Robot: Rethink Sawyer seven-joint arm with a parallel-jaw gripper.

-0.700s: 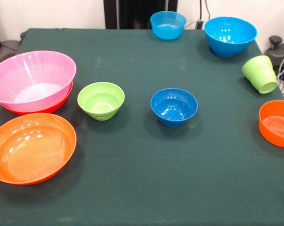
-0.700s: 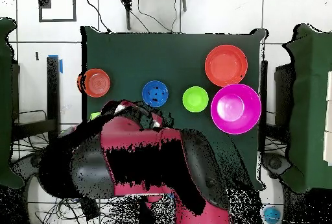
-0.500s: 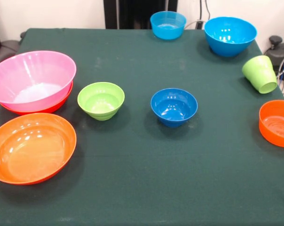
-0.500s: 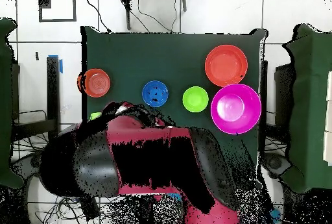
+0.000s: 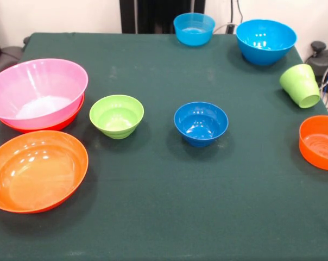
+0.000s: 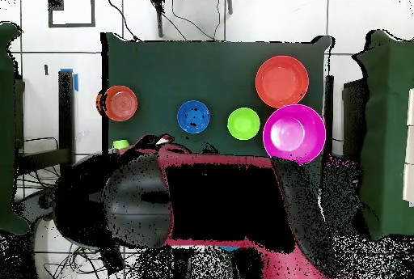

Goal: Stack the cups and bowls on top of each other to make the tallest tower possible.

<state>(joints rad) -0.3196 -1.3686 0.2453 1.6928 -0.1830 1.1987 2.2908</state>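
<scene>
So far the tower is only the pink bowl [image 5: 38, 92] nested in an orange bowl [image 5: 66, 123] at the surface's [image 5: 164, 217] left, with a second wide orange bowl [image 5: 36, 169] in front. Rightward sit the lime bowl [image 5: 117, 115], dark blue bowl [image 5: 201, 123], two sky-blue bowls [image 5: 194, 28] and the tipped green cup [image 5: 301, 85]. The hand is visible only from overhead. Glossy rims could slip; small bowls may nest without adding height.

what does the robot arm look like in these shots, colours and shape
Only the overhead view shows it: the arm is a bulky mass of red casing with large black sections and a rounded dark grey-black housing at one side. No markings can be read on it, and no cables of its own can be made out. The gripper shows only in the overhead view.
</scene>
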